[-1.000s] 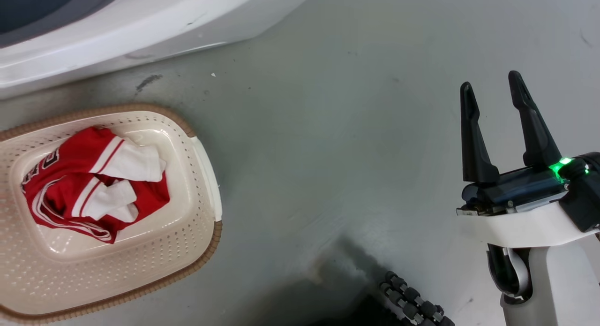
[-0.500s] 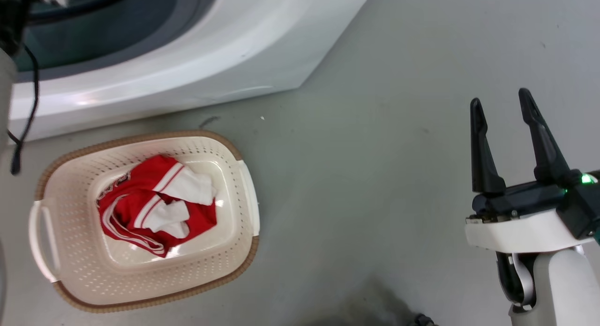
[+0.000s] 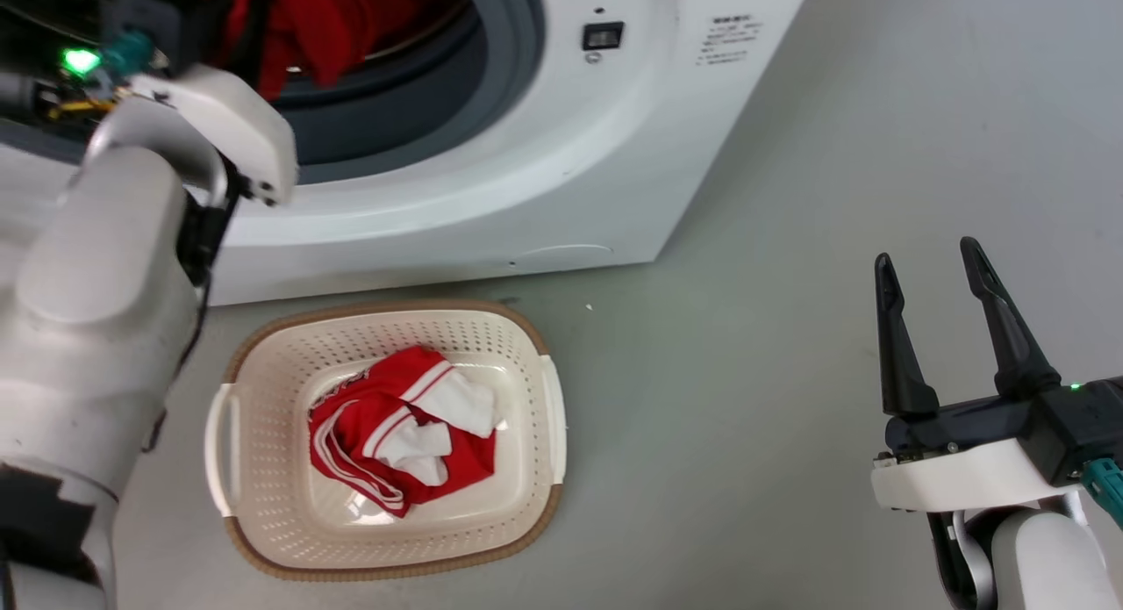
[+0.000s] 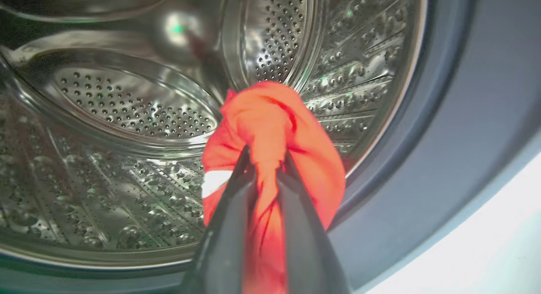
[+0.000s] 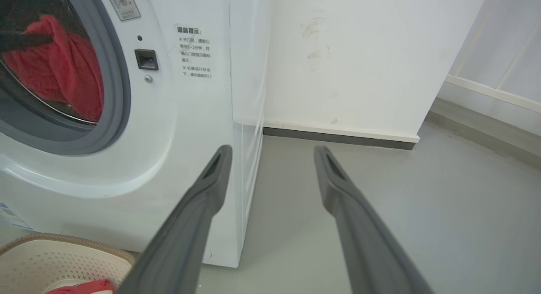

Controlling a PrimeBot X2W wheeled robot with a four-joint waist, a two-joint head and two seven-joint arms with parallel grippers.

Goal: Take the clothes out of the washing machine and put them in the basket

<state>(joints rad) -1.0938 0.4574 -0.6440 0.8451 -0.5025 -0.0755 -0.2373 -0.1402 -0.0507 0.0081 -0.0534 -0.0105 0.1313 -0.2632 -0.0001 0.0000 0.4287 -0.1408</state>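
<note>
The washing machine (image 3: pixel 561 154) stands with its drum opening facing me. Inside the steel drum (image 4: pixel 127 108), my left gripper (image 4: pixel 266 158) is shut on the plain red garment (image 4: pixel 270 120), which bunches over the fingertips. That garment (image 3: pixel 325 22) hangs in the opening, beside my left wrist. On the floor in front sits the cream basket (image 3: pixel 263 505), holding the red and white garment (image 3: pixel 404 434). My right gripper (image 3: pixel 926 252) is open and holds nothing, low to the right over bare floor, well away from the basket. Its fingers (image 5: pixel 203 201) point towards the machine's right corner.
The grey door ring (image 4: pixel 444 116) frames the drum. My pale left forearm (image 3: pixel 105 268) stretches over the floor left of the basket. A white wall with a dark skirting strip (image 5: pixel 338 137) runs behind the machine. Grey floor (image 3: pixel 746 373) lies between basket and right gripper.
The head camera has tilted up, bringing the machine's opening, the plain red garment and my left arm into view. The basket's contents look the same. The right gripper stays open.
</note>
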